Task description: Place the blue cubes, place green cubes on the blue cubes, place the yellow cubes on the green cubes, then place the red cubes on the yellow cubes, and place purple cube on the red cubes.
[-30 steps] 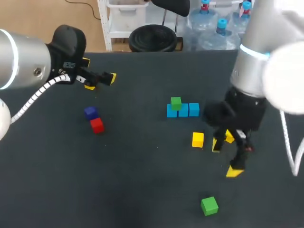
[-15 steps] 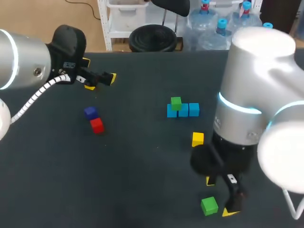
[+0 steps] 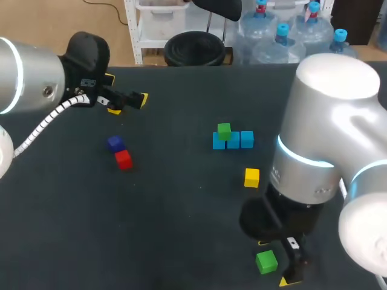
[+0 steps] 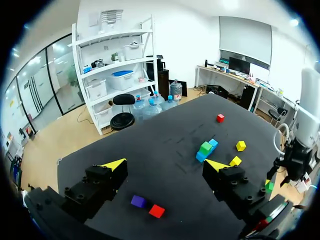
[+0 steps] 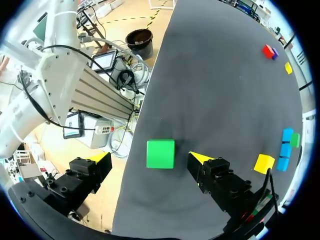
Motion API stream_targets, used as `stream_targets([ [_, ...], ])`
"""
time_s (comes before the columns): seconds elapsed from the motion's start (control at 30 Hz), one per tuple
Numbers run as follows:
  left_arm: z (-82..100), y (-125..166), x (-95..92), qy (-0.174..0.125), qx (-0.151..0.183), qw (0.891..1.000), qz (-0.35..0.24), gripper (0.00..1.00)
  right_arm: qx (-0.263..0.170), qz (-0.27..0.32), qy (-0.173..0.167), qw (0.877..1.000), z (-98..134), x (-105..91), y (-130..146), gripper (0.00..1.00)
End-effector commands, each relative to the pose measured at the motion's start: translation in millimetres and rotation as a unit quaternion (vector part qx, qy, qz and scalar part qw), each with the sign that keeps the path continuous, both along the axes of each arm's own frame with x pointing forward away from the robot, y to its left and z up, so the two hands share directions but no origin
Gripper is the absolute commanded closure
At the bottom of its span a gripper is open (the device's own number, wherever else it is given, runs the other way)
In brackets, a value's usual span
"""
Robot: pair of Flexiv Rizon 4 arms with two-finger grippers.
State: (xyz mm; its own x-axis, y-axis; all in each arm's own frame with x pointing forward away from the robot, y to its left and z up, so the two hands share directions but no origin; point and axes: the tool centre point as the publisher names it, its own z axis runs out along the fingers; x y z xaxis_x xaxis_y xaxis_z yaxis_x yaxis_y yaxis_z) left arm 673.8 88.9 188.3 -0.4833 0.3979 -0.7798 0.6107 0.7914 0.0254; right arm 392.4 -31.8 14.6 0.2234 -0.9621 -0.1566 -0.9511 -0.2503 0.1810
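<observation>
The right arm (image 3: 314, 175) has swung across the dark counter (image 3: 181, 211), from beside the yellow cubes (image 4: 241, 145) to the near edge. Its right tool (image 3: 277, 263) now hangs spread open astride the loose green cube (image 5: 160, 153), with a gap on each side. I judge a grasp comes next, to carry this cube to the blue row. The left arm (image 3: 36, 78) has not moved; its left tool (image 3: 128, 104) hovers open and empty at the far left.

Counted:
- Three blue cubes (image 3: 233, 141), touching in a row.
- Two green, the loose one and the stacked green cube (image 3: 224, 130) on the row's left end.
- Two yellow.
- Two red cubes (image 3: 123, 159).
- One purple cube (image 3: 115, 143), just beside a red.
</observation>
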Motion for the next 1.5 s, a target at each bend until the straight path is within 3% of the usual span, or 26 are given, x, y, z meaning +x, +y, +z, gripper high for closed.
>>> stream_targets([
  [0.03, -0.9, 0, 0.3, -0.001, -0.001, 1.0, 0.001, 0.0, -0.005, 0.0, -0.007, 1.0, -7, 0.2, 4, 0.0],
  [0.07, -0.9, 0, 0.3, -0.001, -0.001, 1.0, 0.001, 0.0, -0.009, -0.001, -0.007, 1.0, -8, 0.6, 4, 0.31],
  [0.1, -0.9, 0, 0.3, -0.001, -0.001, 1.0, 0.001, 0.0, -0.008, -0.001, -0.006, 1.0, -9, 0.7, 4, 0.52],
  [0.17, -0.9, 0, 0.3, -0.001, -0.001, 1.0, 0.001, 0.0, -0.012, -0.001, -0.008, 1.0, -10, 2.2, 3, 0.6],
  [0.23, -0.9, 0, 0.3, -0.001, -0.001, 1.0, 0.001, 0.0, -0.012, -0.003, -0.009, 1.0, -10, 4.0, 2, 0.81],
  [0.27, -0.9, 0, 0.3, -0.001, -0.001, 1.0, 0.001, 0.0, -0.014, -0.004, -0.011, 1.0, -9, 4.9, 1, 0.98],
  [0.3, -0.9, 0, 0.3, -0.001, -0.001, 1.0, 0.001, 0.0, -0.014, -0.004, -0.011, 1.0, -9, 5.6, 1, 1.0],
  [0.7, -0.9, 0, 0.3, -0.001, -0.001, 1.0, 0.001, 0.0, 0.003, -0.016, -0.01, 1.0, -6, 13.0, -4, 1.0],
  [0.9, -0.9, 0, 0.3, -0.001, -0.001, 1.0, 0.001, 0.0, 0.014, -0.065, -0.009, 0.998, 2, 25.0, -19, 1.0],
  [1.17, -0.9, 0, 0.3, -0.001, -0.001, 1.0, 0.001, 0.0, -0.008, -0.128, -0.017, 0.992, 32, 63.0, -38, 1.0],
  [1.37, -0.9, 0, 0.3, -0.001, -0.001, 1.0, 0.001, 0.0, -0.019, -0.117, -0.041, 0.992, 59, 95.2, -30, 1.0],
  [1.5, -0.9, 0, 0.3, -0.001, -0.001, 1.0, 0.001, 0.0, -0.019, -0.102, -0.056, 0.993, 64, 118.6, -20, 1.0],
])
